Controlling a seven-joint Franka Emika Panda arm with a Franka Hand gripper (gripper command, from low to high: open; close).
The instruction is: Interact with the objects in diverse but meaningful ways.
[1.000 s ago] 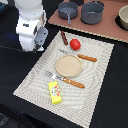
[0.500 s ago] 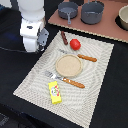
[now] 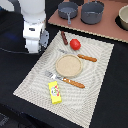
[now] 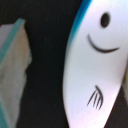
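Ext. view: Panda arm at the exterior view's left, white wrist housing over the edge of the striped placemat (image 3: 95,70). Gripper (image 3: 39,51) mostly hidden under the housing; can't tell from here if the jaws stand apart or together.

Wrist view: filled by a white oblong piece (image 4: 92,70) w/ a drawn smiling face, dot eye, blue rim along one edge; looks like a toy fish. Very close to the lens, blurred. A finger is visible to its left, with a gap between them, so contact can't be confirmed. Judgement: prob. just under the claw, but not shown. This piece can't be seen in ext. view, likely masked by the arm.

Other task things, ext. view:
- yellow packet (image 3: 55,92), red print, flat on the mat near its front edge, apart from all else.
- red ball (image 3: 75,44), tomato-like, at the mat's far edge.
- dark brown stick (image 3: 64,37), just beside the ball, toward ext. view's left.

Not task: round tan plate (image 3: 68,64) mid-mat, wooden-handled cutlery either side; grey pots (image 3: 82,11) on the brown board behind.

Step in hand (judgement): working the white piece at the mat's left side, prob. to grasp it.

Next move calls for: confirm grip first; if held, lift clear and carry to a sensible spot, e.g. the plate, w/out clipping the stick or ball nearby.
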